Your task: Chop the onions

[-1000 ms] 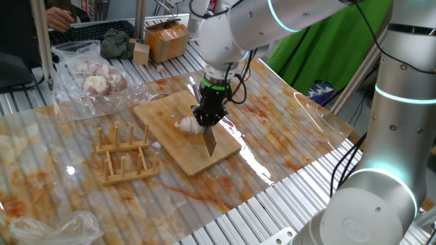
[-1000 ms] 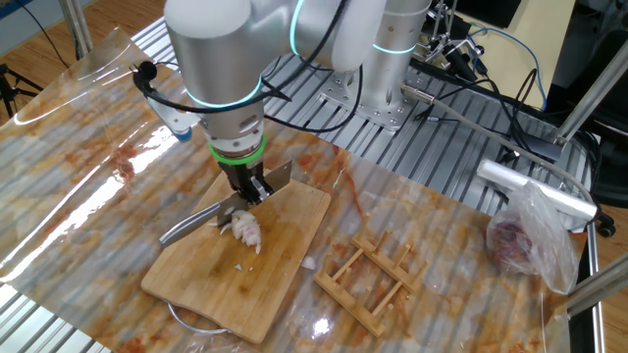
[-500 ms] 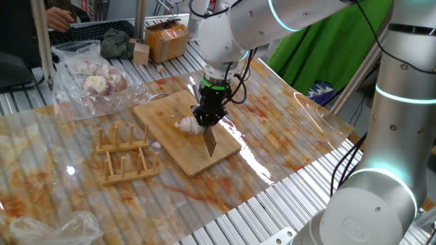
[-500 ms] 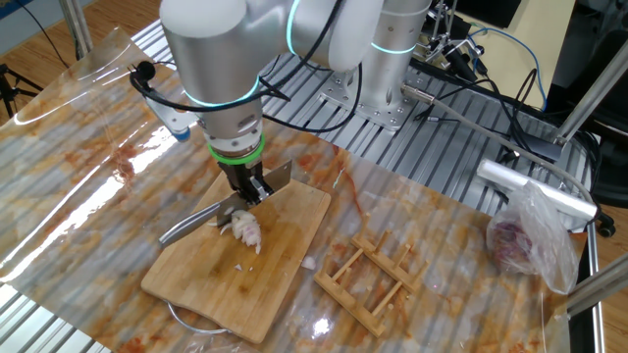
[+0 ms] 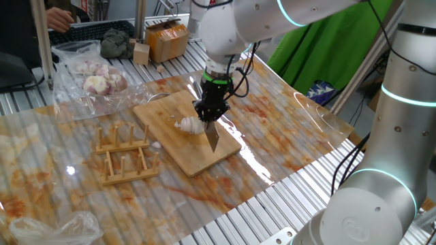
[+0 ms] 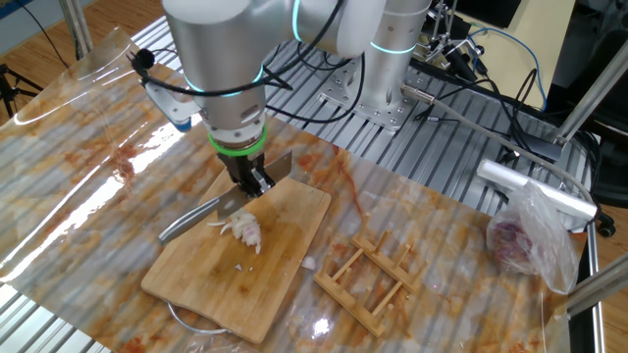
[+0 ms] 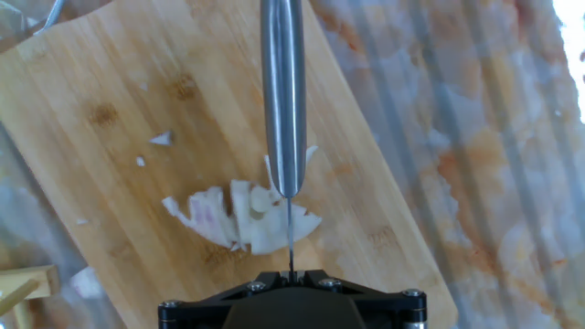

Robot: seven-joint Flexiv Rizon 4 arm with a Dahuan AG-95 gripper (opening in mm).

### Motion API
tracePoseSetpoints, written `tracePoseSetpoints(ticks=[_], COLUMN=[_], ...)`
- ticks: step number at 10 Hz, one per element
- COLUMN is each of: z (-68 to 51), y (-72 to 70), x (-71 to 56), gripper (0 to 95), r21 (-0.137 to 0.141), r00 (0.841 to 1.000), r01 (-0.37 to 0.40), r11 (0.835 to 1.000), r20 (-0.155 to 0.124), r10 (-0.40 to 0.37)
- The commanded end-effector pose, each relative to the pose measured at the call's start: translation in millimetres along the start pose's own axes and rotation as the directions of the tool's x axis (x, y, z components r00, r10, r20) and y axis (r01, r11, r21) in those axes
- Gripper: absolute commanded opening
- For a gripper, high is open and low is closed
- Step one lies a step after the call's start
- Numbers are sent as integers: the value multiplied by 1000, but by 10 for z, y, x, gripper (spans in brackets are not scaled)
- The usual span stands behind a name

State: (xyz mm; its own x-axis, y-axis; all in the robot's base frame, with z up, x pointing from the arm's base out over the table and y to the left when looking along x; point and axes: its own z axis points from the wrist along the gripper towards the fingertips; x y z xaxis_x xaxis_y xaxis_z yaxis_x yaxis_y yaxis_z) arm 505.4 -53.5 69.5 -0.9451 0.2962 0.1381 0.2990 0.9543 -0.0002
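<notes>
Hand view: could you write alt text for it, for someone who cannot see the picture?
Seen from above, a knife runs down the middle of the frame over a pale onion cut into slices on a wooden cutting board. A few small onion bits lie apart on the board, which sits on a stained, clear-covered table.

Glossy white-grey arm [image 5: 395, 102] with glowing cyan rings, green collar, black hand [image 5: 208, 116].
</notes>
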Motion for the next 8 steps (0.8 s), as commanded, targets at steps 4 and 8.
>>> tracePoseSetpoints(ticks=[4,8], z=[-81,-70], y=[-21,-23], x=[0,-6], gripper=[0,0], r21=[28,39], r00=[1000,998], r01=[22,67], r11=[999,997], r20=[-1,0], r10=[-22,-67])
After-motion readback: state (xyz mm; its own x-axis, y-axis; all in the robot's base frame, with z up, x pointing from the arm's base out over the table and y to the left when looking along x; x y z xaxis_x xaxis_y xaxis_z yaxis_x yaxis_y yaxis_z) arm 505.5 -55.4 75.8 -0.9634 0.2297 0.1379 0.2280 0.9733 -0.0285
